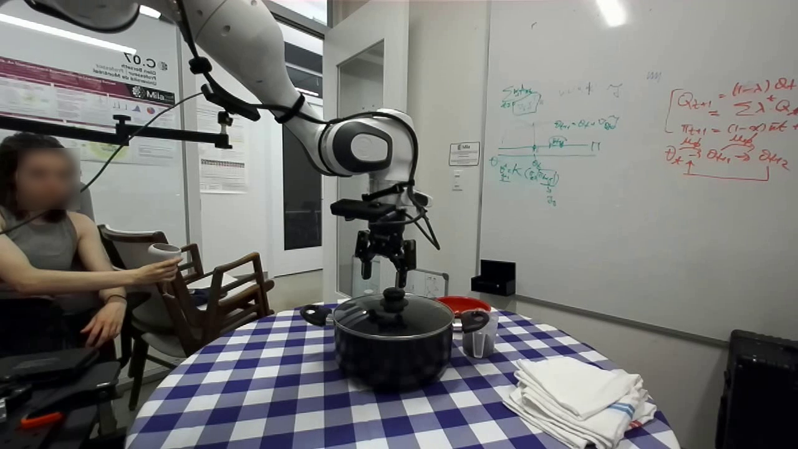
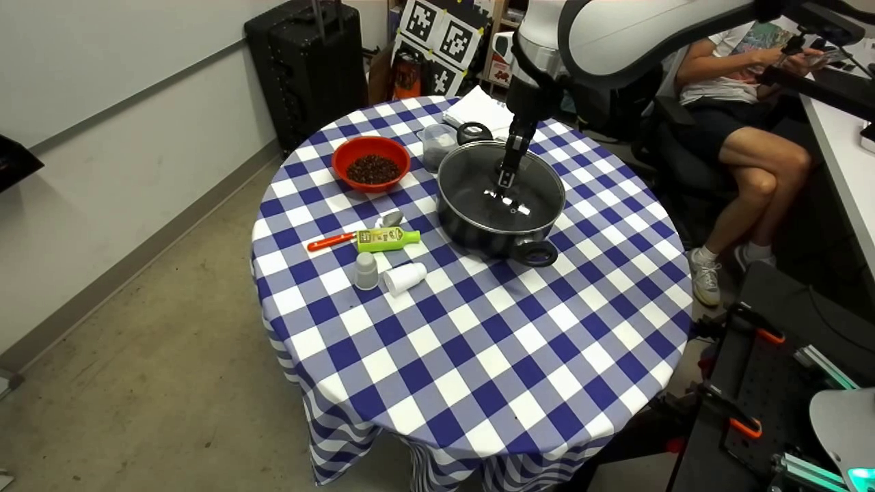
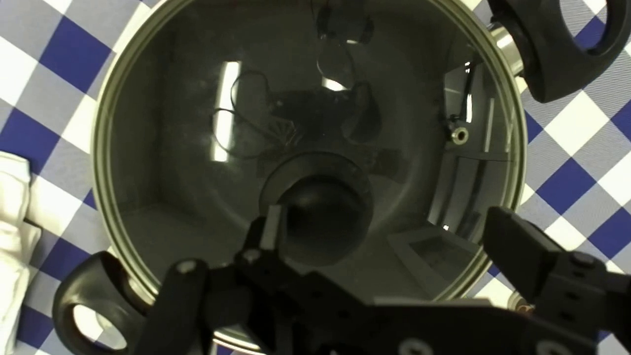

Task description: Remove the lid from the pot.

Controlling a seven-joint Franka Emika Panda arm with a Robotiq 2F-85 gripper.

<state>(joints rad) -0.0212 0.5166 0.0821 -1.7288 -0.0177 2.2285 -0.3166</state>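
In an exterior view, a seated person (image 1: 38, 246) at the left edge holds a small white object (image 1: 165, 252). At mid-frame, the pot (image 1: 394, 360) stands on the cloth-covered table (image 1: 268, 386), the lid (image 1: 361, 315) seated on it; my jaws hang spread above, one finger (image 1: 403, 273) close over the knob (image 1: 394, 300), touching or not I cannot tell. Folded white towels (image 1: 576, 399) lie lower right.

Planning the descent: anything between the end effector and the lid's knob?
Nothing visible stands between the open end effector and the knob of the lid. One fingertip, though, looks nearly over the knob, so descending straight may bump it.
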